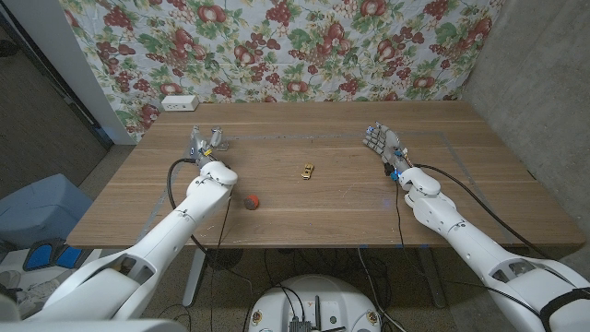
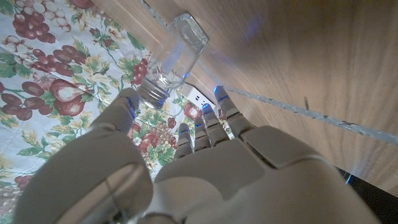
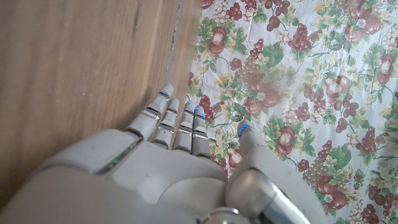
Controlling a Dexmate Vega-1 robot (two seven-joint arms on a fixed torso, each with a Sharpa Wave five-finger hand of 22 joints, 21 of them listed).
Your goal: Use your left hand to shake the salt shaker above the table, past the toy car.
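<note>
Nearest, a red ball [image 1: 251, 200] lies beside the left forearm; beyond, the left hand [image 1: 206, 145] spreads just before the upright salt shaker [image 2: 172, 60], apart. Toy car [image 1: 306, 170] mid-table; right hand [image 1: 382, 144] spread

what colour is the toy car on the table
The toy car is yellow or gold; it shows best in the head view.

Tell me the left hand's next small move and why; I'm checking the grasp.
Probably close the fingers on the shaker. In the left wrist view it stands just past the left hand, whose fingers are spread and don't grip it yet. The car lies to the hand's right.
</note>
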